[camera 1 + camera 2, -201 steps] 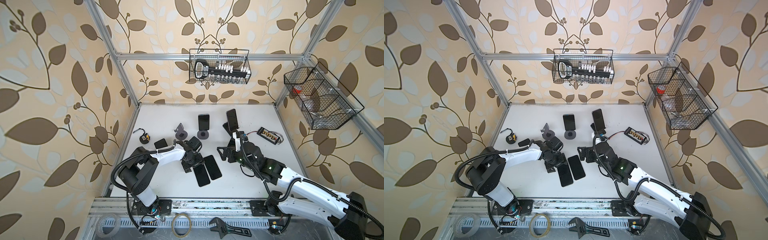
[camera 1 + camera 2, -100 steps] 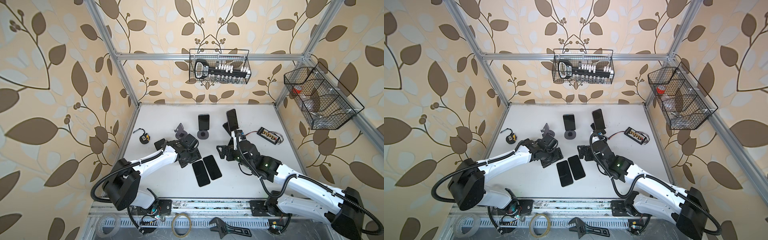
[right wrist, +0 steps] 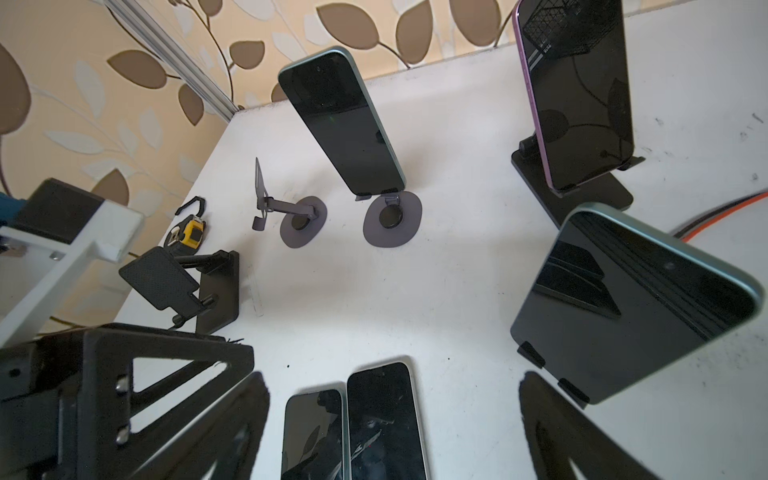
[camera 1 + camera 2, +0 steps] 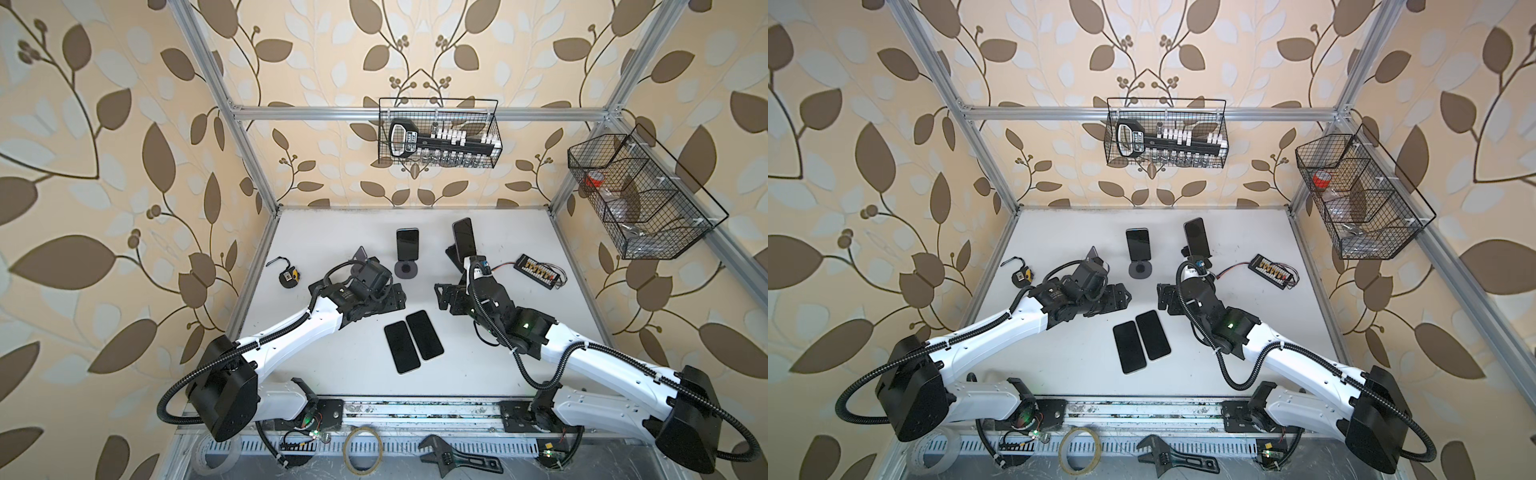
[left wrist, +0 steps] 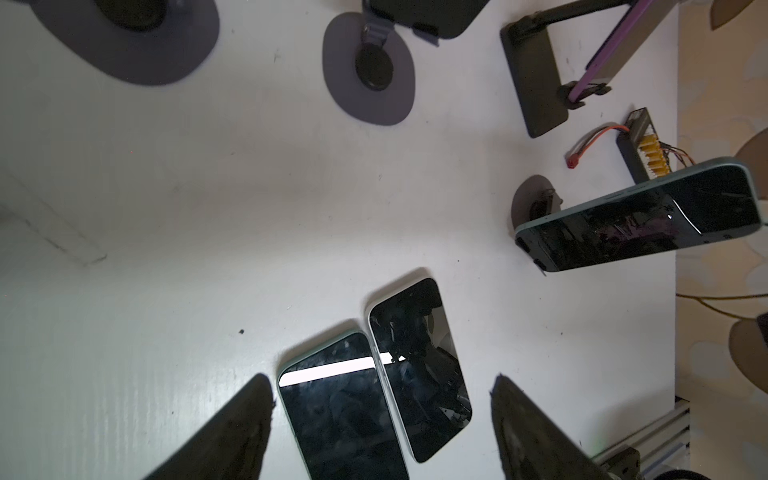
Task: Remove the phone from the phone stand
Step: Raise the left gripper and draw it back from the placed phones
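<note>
Left end effector (image 5: 381,379) and right end effector (image 3: 392,376) released, empty, near two flat phones (image 4: 424,334) on the surface (image 4: 353,365); teal phone (image 3: 623,307) on phone stand (image 5: 530,199) at their 2 o'clock, arm-hidden in both top views; basket tool label (image 4: 409,139) unreadable.

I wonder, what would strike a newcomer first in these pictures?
Two black glass-fronted phones lie flat side by side on the white tabletop, the left gripper and right gripper open just behind them. Farther back, a dark phone leans on a round grey stand, a purple-edged phone to its right.
</note>
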Tool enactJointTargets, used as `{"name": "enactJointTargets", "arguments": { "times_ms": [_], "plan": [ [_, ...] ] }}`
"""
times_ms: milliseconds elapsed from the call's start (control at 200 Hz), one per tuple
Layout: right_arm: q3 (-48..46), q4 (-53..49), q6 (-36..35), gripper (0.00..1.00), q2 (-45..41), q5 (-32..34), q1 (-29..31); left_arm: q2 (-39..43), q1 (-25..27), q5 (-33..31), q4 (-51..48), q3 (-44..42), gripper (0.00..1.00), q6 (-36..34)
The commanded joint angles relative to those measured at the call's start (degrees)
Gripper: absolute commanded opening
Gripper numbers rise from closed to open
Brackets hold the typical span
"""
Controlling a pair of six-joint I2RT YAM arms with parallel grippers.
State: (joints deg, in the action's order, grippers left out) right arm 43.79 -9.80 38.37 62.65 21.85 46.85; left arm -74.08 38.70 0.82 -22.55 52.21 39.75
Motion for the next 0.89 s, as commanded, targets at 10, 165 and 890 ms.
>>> {"name": "enactJointTargets", "arguments": {
  "times_ms": [10,165,890],
  "plan": [
    [2.58,0.99,0.21,0.95,0.08,1.41,-0.09,1.70,0.41,-1.19,4.26,3.17,0.84,-11.14],
    [2.27,0.45,0.99,0.97,-0.57,2.52,-0.14,3.36,0.33,0.73,8.36,1.78,0.90,-19.28],
    [4.03,-3.29,2.17,0.94,-1.84,5.56,-0.05,25.02,-0.29,4.17,32.03,-13.85,0.95,-44.17]
  ]
}}
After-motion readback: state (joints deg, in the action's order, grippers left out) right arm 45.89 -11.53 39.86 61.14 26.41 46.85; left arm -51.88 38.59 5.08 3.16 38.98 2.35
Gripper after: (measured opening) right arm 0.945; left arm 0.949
